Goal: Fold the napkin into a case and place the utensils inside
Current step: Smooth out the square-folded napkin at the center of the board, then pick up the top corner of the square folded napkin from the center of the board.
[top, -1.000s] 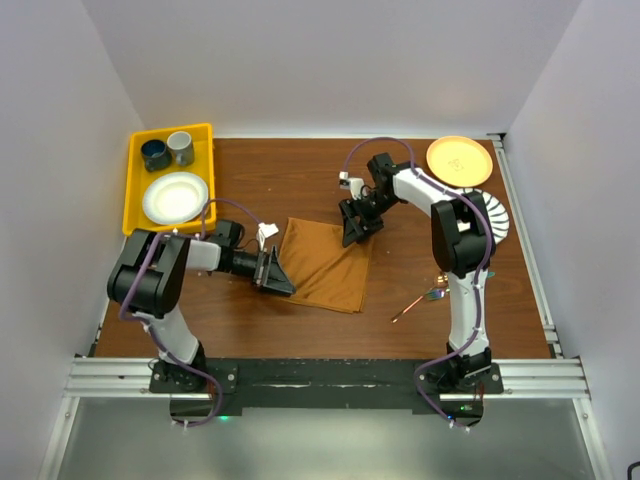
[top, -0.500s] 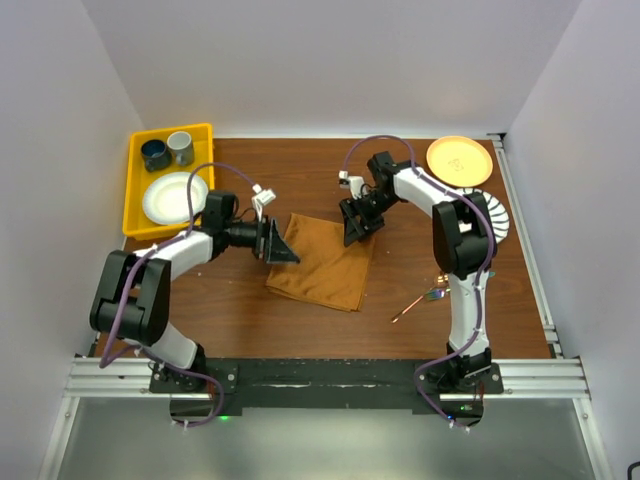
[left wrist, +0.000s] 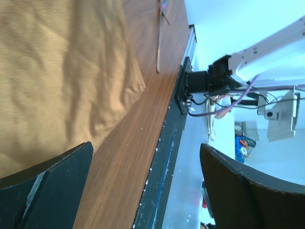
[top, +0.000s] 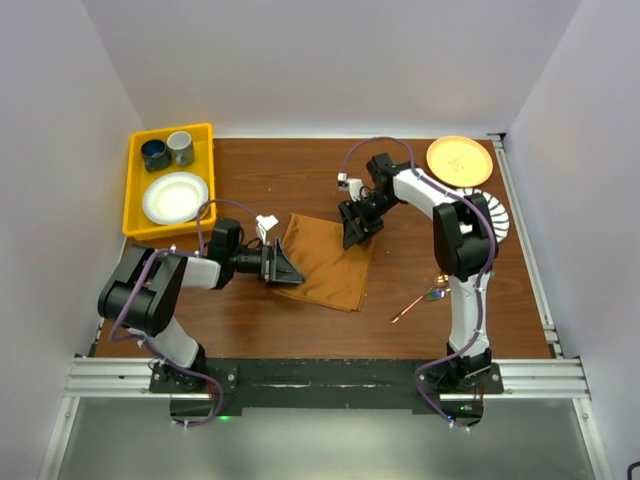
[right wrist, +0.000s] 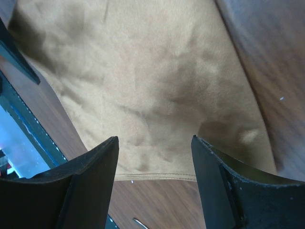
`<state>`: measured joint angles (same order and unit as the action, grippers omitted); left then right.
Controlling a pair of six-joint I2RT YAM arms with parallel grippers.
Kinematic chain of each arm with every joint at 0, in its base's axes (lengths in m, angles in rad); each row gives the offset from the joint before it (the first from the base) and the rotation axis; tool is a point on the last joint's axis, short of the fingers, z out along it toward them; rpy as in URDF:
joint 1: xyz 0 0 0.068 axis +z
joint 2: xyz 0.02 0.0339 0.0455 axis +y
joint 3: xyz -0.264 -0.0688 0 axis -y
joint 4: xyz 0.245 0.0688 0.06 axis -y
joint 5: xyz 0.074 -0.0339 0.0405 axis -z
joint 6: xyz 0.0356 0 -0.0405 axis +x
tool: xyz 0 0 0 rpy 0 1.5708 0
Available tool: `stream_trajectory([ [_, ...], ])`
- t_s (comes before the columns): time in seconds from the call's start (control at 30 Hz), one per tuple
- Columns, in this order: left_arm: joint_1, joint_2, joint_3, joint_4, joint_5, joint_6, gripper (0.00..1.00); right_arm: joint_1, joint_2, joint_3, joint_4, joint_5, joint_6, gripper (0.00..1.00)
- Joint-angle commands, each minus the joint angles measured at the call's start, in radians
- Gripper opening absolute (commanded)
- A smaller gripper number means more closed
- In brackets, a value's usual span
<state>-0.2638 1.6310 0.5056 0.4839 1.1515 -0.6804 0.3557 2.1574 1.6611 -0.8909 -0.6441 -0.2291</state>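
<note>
Roughly mid-bench (top: pixel 240 315), the napkin (top: pixel 330 268) lies spread and softly wrinkled; whether it is already doubled, cannot tell. Left gripper (top: pixel 283 268) sits low at the cloth's left edge, jaws at full spread, nothing between them. Right gripper (top: pixel 352 232) hangs over the cloth's far right corner, jaws partly parted astride the fabric, not pinching. Utensils (top: pixel 420 301) lie well apart from the cloth, toward the bench's near right edge, untouched. Judged step: taking hold for a fold. Pinch at the hem only, close both sides before lifting, carry the edge over level so the crease runs straight, and keep clear of the cutlery.
</note>
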Motion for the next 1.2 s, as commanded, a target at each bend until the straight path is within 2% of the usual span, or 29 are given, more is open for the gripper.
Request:
stream_trajectory([
  [0.0, 0.015, 0.082, 0.01, 0.032, -0.049, -0.001, 1.0, 0.009, -0.021, -0.023, 0.018, 0.027, -0.009, 0.67],
  [0.13, 0.026, 0.199, 0.027, 0.065, -0.027, -0.039, 1.0, 0.009, 0.01, -0.031, 0.03, 0.032, -0.013, 0.67],
  [0.23, 0.034, 0.219, 0.034, 0.058, -0.027, -0.042, 1.0, 0.009, 0.021, -0.027, 0.03, 0.035, -0.015, 0.67],
  [0.3, 0.035, 0.198, 0.036, 0.061, -0.003, -0.035, 1.0, 0.011, 0.019, -0.027, 0.021, 0.037, -0.021, 0.66],
  [0.37, 0.029, 0.098, 0.053, 0.012, 0.004, 0.024, 1.0, 0.011, 0.009, -0.037, 0.018, 0.041, -0.03, 0.66],
  [0.4, 0.025, 0.054, 0.063, -0.067, 0.002, 0.057, 1.0, 0.014, -0.01, -0.046, 0.02, 0.044, -0.03, 0.65],
  [0.53, 0.014, -0.213, 0.178, -0.355, -0.096, 0.408, 1.0, 0.035, -0.069, -0.167, 0.049, 0.034, -0.019, 0.59],
  [0.6, 0.009, -0.278, 0.217, -0.495, -0.198, 0.539, 1.0, 0.049, -0.103, -0.236, 0.059, 0.034, -0.018, 0.58],
  [0.63, 0.005, -0.324, 0.25, -0.551, -0.219, 0.673, 1.0, 0.058, -0.135, -0.254, 0.063, 0.031, -0.016, 0.58],
  [0.7, -0.02, -0.353, 0.278, -0.658, -0.307, 0.81, 1.0, 0.065, -0.165, -0.296, 0.055, 0.006, -0.013, 0.57],
  [0.77, -0.035, -0.373, 0.297, -0.714, -0.311, 0.993, 1.0, 0.066, -0.211, -0.307, 0.029, -0.031, -0.019, 0.57],
  [0.83, -0.086, -0.391, 0.292, -0.791, -0.322, 1.166, 1.0, 0.066, -0.235, -0.291, -0.005, -0.077, -0.033, 0.57],
  [0.9, -0.191, -0.416, 0.271, -0.795, -0.418, 1.235, 0.98, 0.063, -0.264, -0.261, -0.008, -0.084, -0.023, 0.56],
  [0.97, -0.27, -0.454, 0.235, -0.791, -0.476, 1.332, 0.9, 0.055, -0.275, -0.238, 0.004, -0.074, -0.007, 0.56],
  [1.0, -0.31, -0.461, 0.223, -0.78, -0.533, 1.355, 0.74, 0.054, -0.272, -0.228, 0.01, -0.062, 0.003, 0.55],
  [1.03, -0.39, -0.47, 0.205, -0.774, -0.559, 1.392, 0.64, 0.051, -0.269, -0.212, 0.024, -0.045, 0.01, 0.55],
  [1.07, -0.426, -0.47, 0.197, -0.768, -0.582, 1.407, 0.53, 0.048, -0.266, -0.207, 0.035, -0.036, 0.017, 0.55],
  [1.1, -0.499, -0.47, 0.188, -0.737, -0.636, 1.415, 0.35, 0.046, -0.248, -0.198, 0.04, -0.029, 0.028, 0.55],
  [1.13, -0.537, -0.47, 0.168, -0.716, -0.674, 1.412, 0.28, 0.042, -0.239, -0.192, 0.047, -0.022, 0.033, 0.54],
  [1.17, -0.573, -0.468, 0.156, -0.696, -0.708, 1.412, 0.25, 0.042, -0.229, -0.187, 0.049, -0.008, 0.036, 0.54],
])
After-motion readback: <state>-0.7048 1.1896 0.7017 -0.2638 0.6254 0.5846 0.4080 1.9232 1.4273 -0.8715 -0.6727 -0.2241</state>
